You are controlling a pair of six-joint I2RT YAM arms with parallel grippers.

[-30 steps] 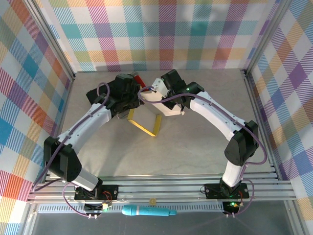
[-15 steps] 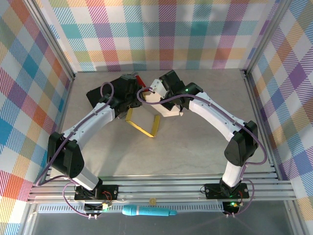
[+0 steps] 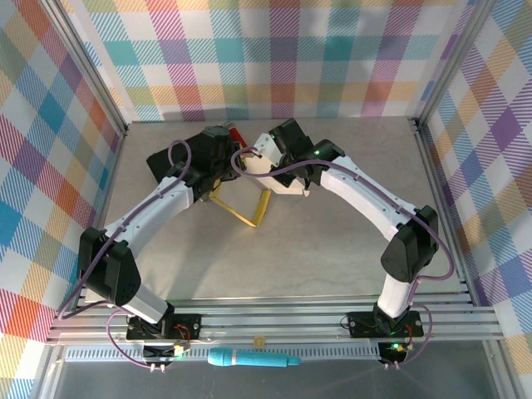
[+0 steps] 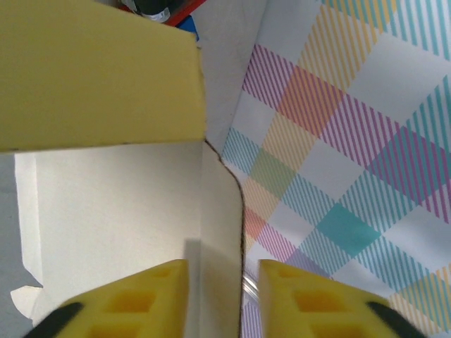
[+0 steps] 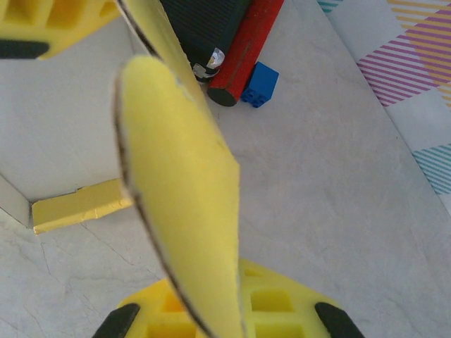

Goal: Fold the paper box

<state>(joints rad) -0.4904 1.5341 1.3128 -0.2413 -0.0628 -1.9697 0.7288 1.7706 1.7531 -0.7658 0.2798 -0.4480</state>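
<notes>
Pinching a yellow flap of the paper box (image 5: 187, 204), the right gripper (image 5: 218, 313) is clamped tight. The left gripper (image 4: 224, 296) (jaws narrowly apart) straddles a pale flap's edge. That box stands half-formed toward the table's (image 3: 324, 249) back, beside the black case (image 3: 165, 158).

The top camera looks down from above and behind the arms (image 3: 158, 208), far enough to take in the whole table (image 3: 332, 249) and the walls (image 3: 274, 58). Both wrist cameras sit very near the box (image 4: 106, 211), which they share. The left one looks past it to the walls, the right one down at the table.
</notes>
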